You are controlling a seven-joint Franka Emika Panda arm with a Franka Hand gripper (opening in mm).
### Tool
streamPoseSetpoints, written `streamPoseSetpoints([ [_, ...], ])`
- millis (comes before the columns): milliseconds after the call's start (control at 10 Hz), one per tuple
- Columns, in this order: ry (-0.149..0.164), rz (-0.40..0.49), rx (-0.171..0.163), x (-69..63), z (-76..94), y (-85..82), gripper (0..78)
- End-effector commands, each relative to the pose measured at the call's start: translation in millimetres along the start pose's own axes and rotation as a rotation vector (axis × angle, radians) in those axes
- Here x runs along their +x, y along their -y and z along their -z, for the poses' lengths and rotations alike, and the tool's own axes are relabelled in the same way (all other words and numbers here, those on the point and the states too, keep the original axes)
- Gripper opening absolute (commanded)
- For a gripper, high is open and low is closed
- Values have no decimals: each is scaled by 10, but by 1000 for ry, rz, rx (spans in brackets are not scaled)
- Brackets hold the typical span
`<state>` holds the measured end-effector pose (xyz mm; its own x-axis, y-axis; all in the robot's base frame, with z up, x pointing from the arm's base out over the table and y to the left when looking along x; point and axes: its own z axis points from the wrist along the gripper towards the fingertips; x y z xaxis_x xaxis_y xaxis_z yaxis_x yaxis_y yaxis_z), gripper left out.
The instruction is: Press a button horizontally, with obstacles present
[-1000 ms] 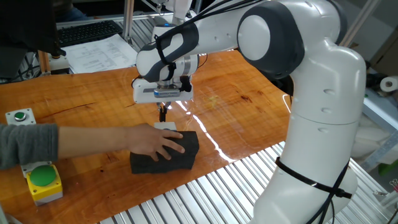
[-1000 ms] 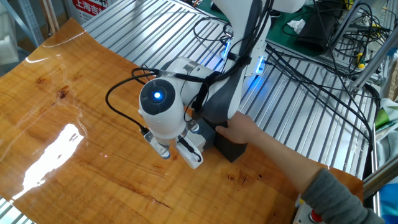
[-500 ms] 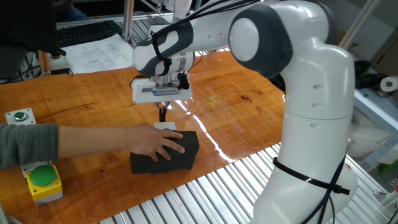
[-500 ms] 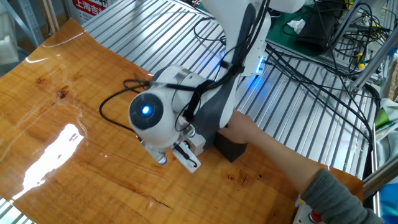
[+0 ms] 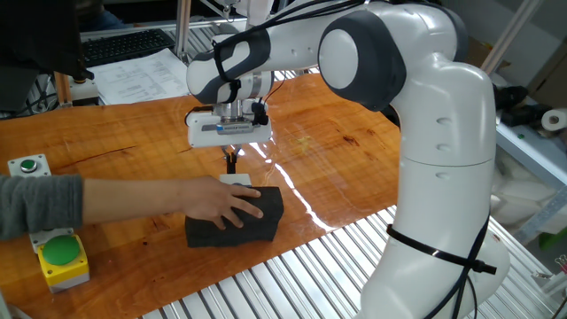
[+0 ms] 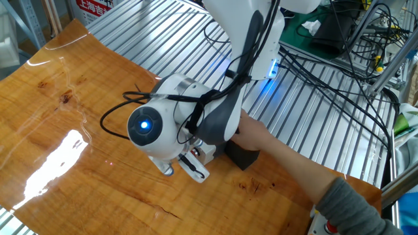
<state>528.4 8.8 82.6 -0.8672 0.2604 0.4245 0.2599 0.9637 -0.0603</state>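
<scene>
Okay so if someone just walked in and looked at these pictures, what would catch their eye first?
The big white robot arm fills the right of the scene, bending over the glossy wooden table with its gripper pointing down near the middle. Right below it, a person's hand rests on a black rectangular block near the table's front edge. At far left sits a yellow box with a green button.

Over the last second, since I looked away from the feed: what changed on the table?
The robot arm turned its gripper a little, keeping the fingertips in about the same place near the black block. Nothing was gripped or released. The person's hand on the block, the small pale button and the yellow box kept their places.
</scene>
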Motion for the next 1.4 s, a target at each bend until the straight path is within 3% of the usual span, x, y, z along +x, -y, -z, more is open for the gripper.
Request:
streamPoseSetpoints([
  [100, -14, 7, -4, -5, 12, 0, 0],
  [1400, -63, 11, 0, -15, -37, -8, 0],
])
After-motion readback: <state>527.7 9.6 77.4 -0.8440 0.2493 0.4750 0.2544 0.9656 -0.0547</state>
